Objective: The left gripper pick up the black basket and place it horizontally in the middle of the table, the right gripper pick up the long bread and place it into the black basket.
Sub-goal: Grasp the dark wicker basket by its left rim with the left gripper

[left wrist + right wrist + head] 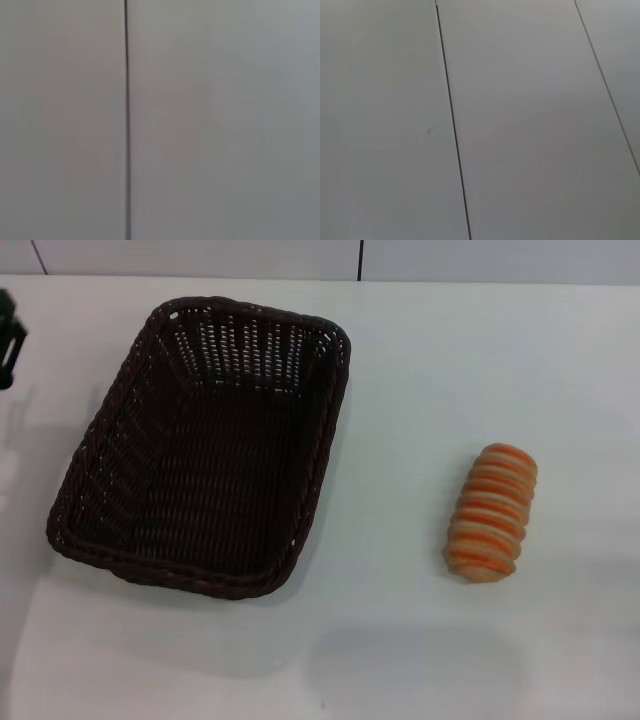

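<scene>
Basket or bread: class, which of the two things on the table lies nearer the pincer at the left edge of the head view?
The basket. It lies beside the left pincer; the bread lies far right.

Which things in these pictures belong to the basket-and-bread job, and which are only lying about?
Belonging to the job:
- large dark woven wicker basket, empty, lying lengthwise left of centre
- tan oblong bread roll with orange stripes, on the table to the basket's right, apart from it
- plain white table
- left gripper, at the left edge

Lying about:
- nothing else visible
</scene>
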Robot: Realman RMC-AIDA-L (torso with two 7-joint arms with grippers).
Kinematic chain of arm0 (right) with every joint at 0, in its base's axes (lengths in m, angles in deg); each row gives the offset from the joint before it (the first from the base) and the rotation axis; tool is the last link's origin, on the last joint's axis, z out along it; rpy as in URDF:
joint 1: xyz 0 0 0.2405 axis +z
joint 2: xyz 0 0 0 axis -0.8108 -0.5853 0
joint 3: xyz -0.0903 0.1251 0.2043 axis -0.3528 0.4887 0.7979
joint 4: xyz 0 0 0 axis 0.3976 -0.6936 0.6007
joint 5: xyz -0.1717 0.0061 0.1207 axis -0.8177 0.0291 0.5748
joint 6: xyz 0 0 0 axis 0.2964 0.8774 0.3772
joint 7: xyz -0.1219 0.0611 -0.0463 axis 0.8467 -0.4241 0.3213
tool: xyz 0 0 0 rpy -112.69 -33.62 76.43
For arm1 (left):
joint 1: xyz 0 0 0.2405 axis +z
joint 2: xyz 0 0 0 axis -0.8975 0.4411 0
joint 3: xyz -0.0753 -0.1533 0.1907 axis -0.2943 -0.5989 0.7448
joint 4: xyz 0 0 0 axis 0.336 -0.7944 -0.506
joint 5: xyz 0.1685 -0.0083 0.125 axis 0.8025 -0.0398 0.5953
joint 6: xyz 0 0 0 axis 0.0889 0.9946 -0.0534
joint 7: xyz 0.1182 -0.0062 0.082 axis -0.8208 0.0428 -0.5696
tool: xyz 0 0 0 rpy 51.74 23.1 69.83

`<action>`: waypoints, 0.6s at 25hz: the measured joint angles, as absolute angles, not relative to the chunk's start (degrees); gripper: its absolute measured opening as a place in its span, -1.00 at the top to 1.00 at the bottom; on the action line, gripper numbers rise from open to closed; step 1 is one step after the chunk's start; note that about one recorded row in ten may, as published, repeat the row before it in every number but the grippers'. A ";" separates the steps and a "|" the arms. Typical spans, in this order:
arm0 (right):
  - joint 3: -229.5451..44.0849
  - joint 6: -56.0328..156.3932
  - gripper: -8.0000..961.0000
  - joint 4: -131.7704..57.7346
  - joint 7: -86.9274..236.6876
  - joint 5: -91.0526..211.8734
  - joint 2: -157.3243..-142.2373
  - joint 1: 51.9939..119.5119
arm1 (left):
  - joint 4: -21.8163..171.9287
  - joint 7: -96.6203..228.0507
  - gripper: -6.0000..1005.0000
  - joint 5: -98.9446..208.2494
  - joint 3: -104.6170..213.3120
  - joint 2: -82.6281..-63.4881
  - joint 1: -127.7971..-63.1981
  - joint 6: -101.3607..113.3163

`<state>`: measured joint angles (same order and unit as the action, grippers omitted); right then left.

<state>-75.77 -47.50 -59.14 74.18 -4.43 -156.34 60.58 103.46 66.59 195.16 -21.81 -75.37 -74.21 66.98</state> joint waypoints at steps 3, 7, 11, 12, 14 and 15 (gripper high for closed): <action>-75.86 -47.60 -0.49 -59.15 74.18 -4.43 -156.34 60.91 | 115.42 66.18 -0.61 197.66 -22.02 -72.75 -72.35 52.32; -76.04 -47.46 -0.48 -59.14 74.18 -4.43 -156.34 61.50 | 133.56 65.05 -0.61 202.81 -23.31 -69.79 -70.20 30.86; -76.06 -47.34 -0.48 -59.13 74.18 -4.43 -156.34 61.51 | 151.40 64.63 -0.61 208.16 -25.54 -68.86 -68.22 9.34; -76.06 -47.32 -0.48 -59.13 74.18 -4.43 -156.34 61.47 | 151.40 64.63 -0.61 208.16 -25.54 -68.86 -68.22 9.34; -76.07 -47.27 -0.47 -59.10 74.18 -4.43 -156.34 61.40 | 156.44 64.59 -0.61 208.33 -25.80 -68.54 -68.06 1.94; -76.07 -47.17 -0.47 -59.02 74.18 -4.43 -156.34 61.37 | 165.74 64.35 -0.61 208.10 -27.32 -68.75 -68.63 -14.60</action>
<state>-76.07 -47.17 -59.02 74.18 -4.43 -156.34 61.37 165.74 64.35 208.10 -27.32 -68.75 -68.63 -14.60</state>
